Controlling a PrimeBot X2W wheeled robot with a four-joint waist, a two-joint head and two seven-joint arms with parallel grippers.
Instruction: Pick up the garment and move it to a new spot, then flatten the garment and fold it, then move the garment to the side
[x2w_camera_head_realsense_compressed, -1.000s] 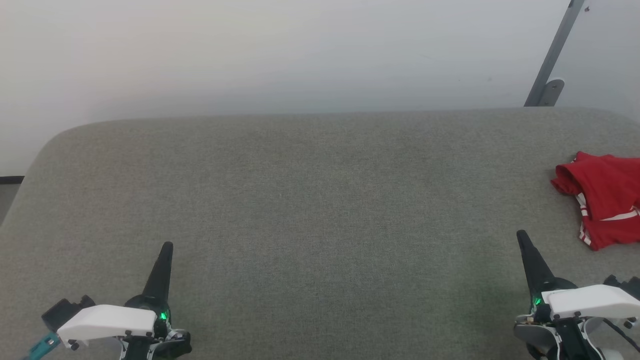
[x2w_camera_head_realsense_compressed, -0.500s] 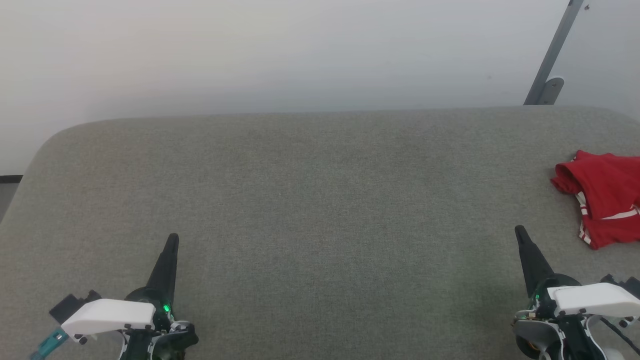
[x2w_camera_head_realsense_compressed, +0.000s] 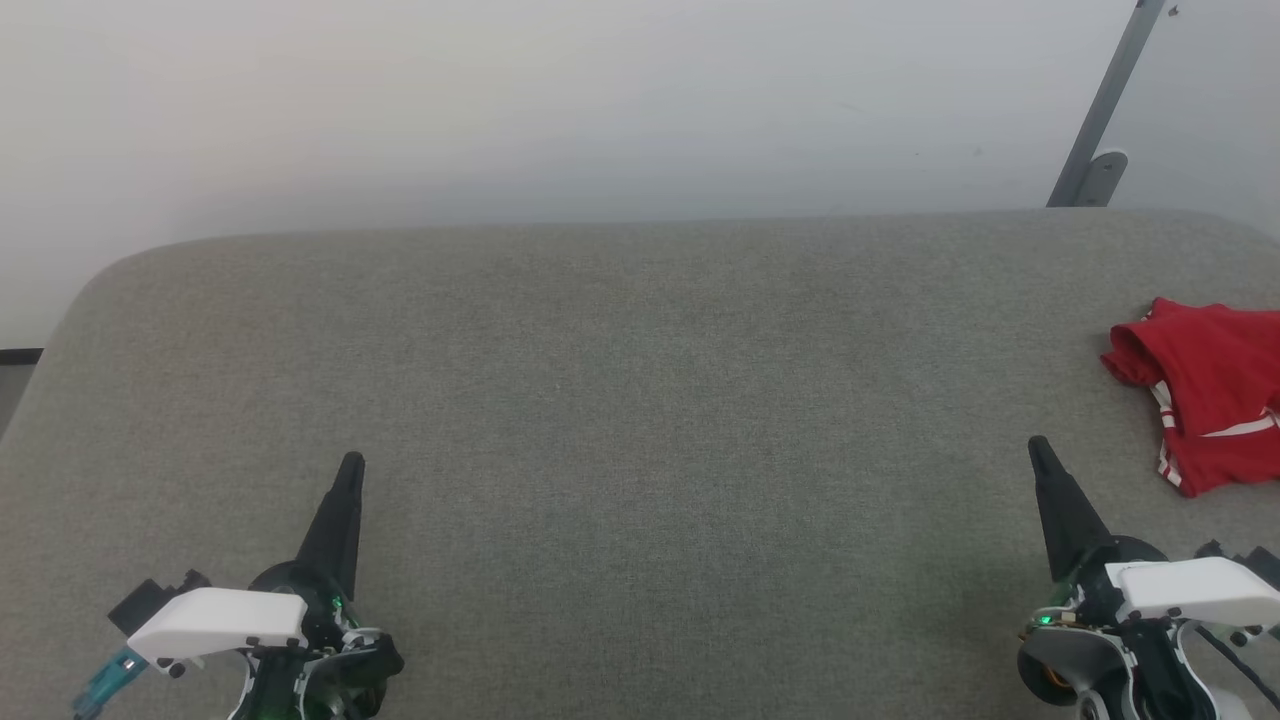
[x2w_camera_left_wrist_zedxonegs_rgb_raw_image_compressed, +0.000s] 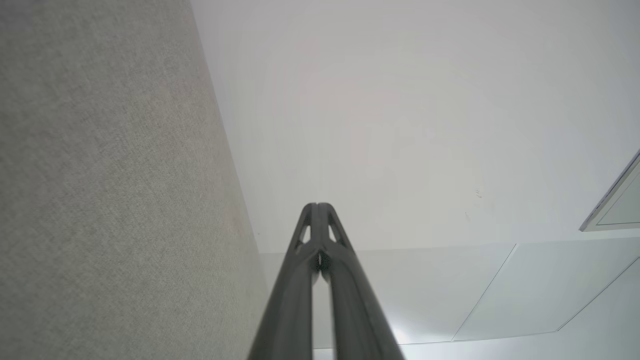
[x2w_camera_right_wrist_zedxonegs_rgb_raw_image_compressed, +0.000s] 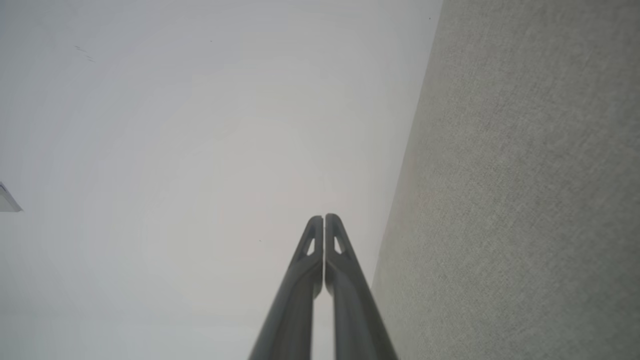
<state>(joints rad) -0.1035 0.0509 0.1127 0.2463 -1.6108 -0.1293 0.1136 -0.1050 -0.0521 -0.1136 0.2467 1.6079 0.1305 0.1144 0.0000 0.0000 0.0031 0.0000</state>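
The garment (x2w_camera_head_realsense_compressed: 1205, 395) is a red cloth with white-and-red striped trim, lying bunched or folded at the right edge of the grey padded table (x2w_camera_head_realsense_compressed: 640, 400); the picture's edge cuts it off. My right gripper (x2w_camera_head_realsense_compressed: 1037, 445) is shut and empty, at the lower right, a little to the left of the garment and nearer me, not touching it. At the lower left, my left gripper (x2w_camera_head_realsense_compressed: 352, 462) is also shut and empty, far from the garment. In the wrist views, the left gripper (x2w_camera_left_wrist_zedxonegs_rgb_raw_image_compressed: 317, 205) and the right gripper (x2w_camera_right_wrist_zedxonegs_rgb_raw_image_compressed: 324, 216) show their fingers pressed together, pointing past the table towards the wall.
A white wall stands behind the table's far rounded edge. A grey metal strut (x2w_camera_head_realsense_compressed: 1100, 120) leans at the back right. The table's left corner is rounded, with dark floor (x2w_camera_head_realsense_compressed: 15, 365) beyond it.
Both grippers have slid a little forward over the table, still shut. The garment has not moved; the head view has shifted very slightly.
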